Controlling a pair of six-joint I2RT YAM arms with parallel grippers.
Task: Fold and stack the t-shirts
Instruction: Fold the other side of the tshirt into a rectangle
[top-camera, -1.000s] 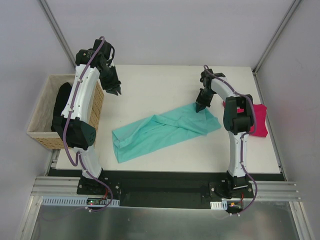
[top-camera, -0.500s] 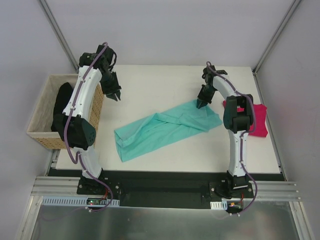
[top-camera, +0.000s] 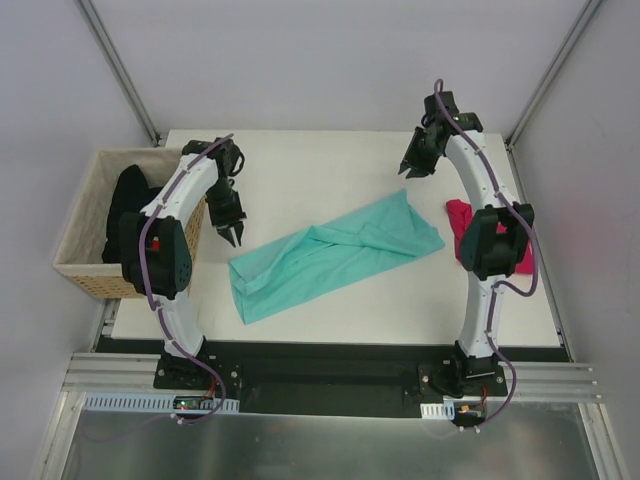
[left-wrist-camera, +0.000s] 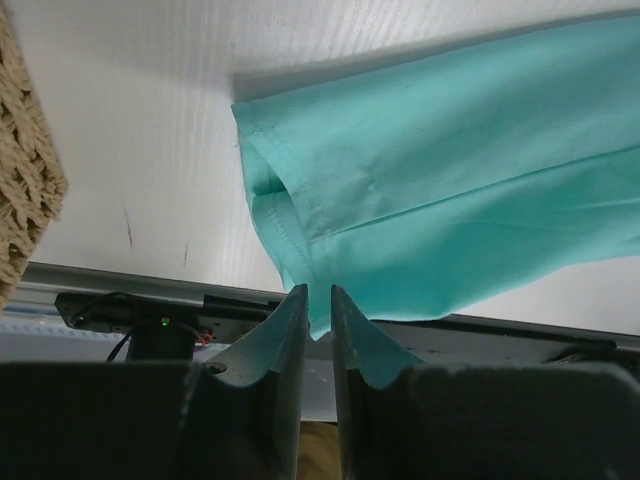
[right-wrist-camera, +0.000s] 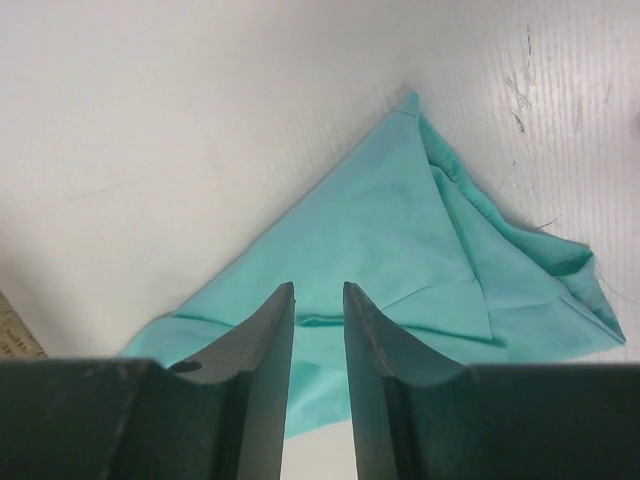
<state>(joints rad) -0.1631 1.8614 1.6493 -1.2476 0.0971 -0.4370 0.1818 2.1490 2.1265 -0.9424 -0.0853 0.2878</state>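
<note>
A teal-green t-shirt (top-camera: 330, 250) lies as a long folded strip across the middle of the table, its right end coming to a point. My right gripper (top-camera: 408, 170) hangs beyond that pointed end, apart from the cloth. In the right wrist view the right gripper (right-wrist-camera: 318, 288) is open and empty, with the teal shirt (right-wrist-camera: 400, 240) below it. My left gripper (top-camera: 228, 238) hovers near the strip's left end. Its jaws stand a narrow gap apart in the left wrist view (left-wrist-camera: 318, 290), nothing between them, and the shirt's hemmed end (left-wrist-camera: 450, 170) lies beyond. A magenta-pink t-shirt (top-camera: 458, 215) lies at the right, partly behind the right arm.
A tan woven basket (top-camera: 85, 270) stands off the table's left edge with black t-shirts (top-camera: 125, 200) in it; its corner (left-wrist-camera: 25, 200) shows in the left wrist view. The table's near edge and a black rail run just below the teal shirt's left end.
The right gripper has opened, let go of the teal shirt's right end and drawn away toward the far side. The left gripper has come nearer, down toward the shirt's left end.
</note>
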